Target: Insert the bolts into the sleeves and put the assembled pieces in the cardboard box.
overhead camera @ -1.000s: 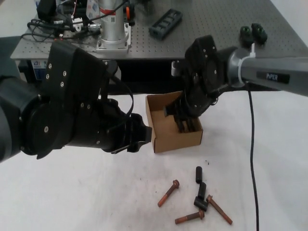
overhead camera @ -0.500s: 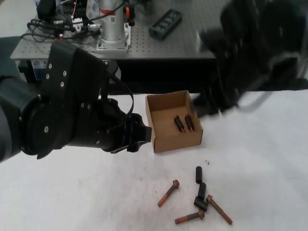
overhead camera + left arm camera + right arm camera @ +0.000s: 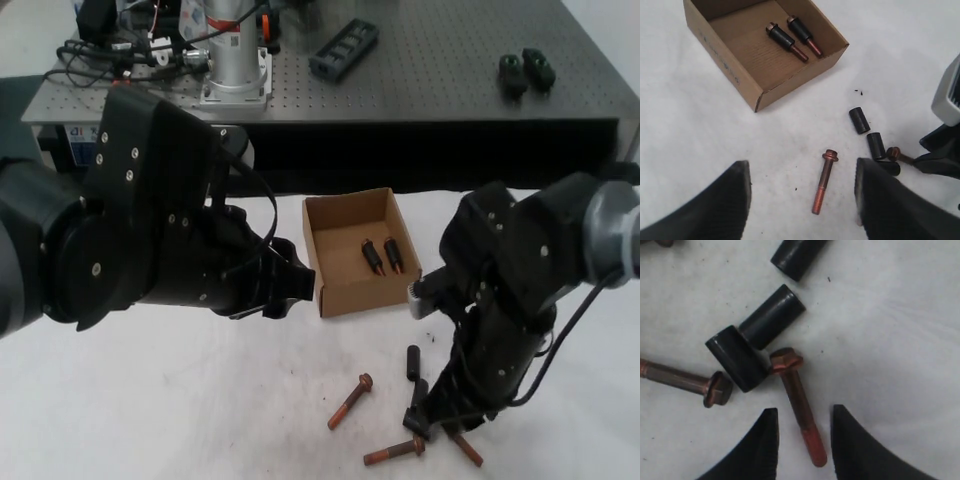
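Bolt (image 3: 794,387) between the right pincer's (image 3: 803,414) jaws

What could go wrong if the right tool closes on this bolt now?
The right tool stands open astride the bolt near its threaded end; gripped that far from the head, it may tilt. The bolt's head touches a sleeve, so lifting could knock that sleeve and the second bolt beside it.

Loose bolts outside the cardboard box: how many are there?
3 loose bolts: one alone, one under the open right pincer, one beside a sleeve. The arm may hide more.
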Available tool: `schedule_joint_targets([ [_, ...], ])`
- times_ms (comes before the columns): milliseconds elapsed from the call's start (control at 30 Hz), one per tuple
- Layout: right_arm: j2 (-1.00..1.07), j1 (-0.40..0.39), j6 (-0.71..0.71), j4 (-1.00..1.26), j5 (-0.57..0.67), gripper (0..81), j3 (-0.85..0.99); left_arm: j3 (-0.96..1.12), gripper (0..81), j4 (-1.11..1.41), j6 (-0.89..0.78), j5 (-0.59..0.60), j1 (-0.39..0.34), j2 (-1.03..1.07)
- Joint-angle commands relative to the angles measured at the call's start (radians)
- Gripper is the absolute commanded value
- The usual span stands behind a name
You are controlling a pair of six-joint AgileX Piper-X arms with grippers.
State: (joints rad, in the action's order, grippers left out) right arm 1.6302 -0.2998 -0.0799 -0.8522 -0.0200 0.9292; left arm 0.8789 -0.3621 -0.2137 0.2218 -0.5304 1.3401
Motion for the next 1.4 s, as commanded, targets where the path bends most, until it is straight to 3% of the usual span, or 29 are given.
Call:
schedule_joint_targets([
  [0,0.047,-0.012,-0.011,0.049,0.036,25.8,0.002,0.003,44.3,0.005,0.02,-0.01,-0.002,-0.012],
  [267,0.103,-0.029,-0.011,0.063,-0.035,23.4,0.002,0.003,44.3,0.003,0.036,-0.01,-0.002,-0.012],
  [433,0.103,-0.029,-0.041,0.083,-0.037,1.8,-0.001,0.003,44.3,-0.009,0.064,0.045,-0.002,-0.012],
  [633,0.008,0.028,-0.028,0.089,-0.021,4.7,-0.027,0.017,44.3,-0.027,0.065,0.146,-0.018,0.024],
  [1000,-0.452,0.201,0.045,0.039,0.038,4.7,-0.234,0.322,43.3,-0.213,0.141,0.104,-0.215,0.397],
  [1100,-0.539,0.228,0.08,0.025,0.038,4.7,-0.261,0.458,39.7,-0.286,0.103,0.078,-0.223,0.51],
  [1367,-0.647,0.276,0.086,0.005,0.038,4.7,-0.268,0.83,39.4,-0.458,0.054,0.063,-0.223,0.797],
])
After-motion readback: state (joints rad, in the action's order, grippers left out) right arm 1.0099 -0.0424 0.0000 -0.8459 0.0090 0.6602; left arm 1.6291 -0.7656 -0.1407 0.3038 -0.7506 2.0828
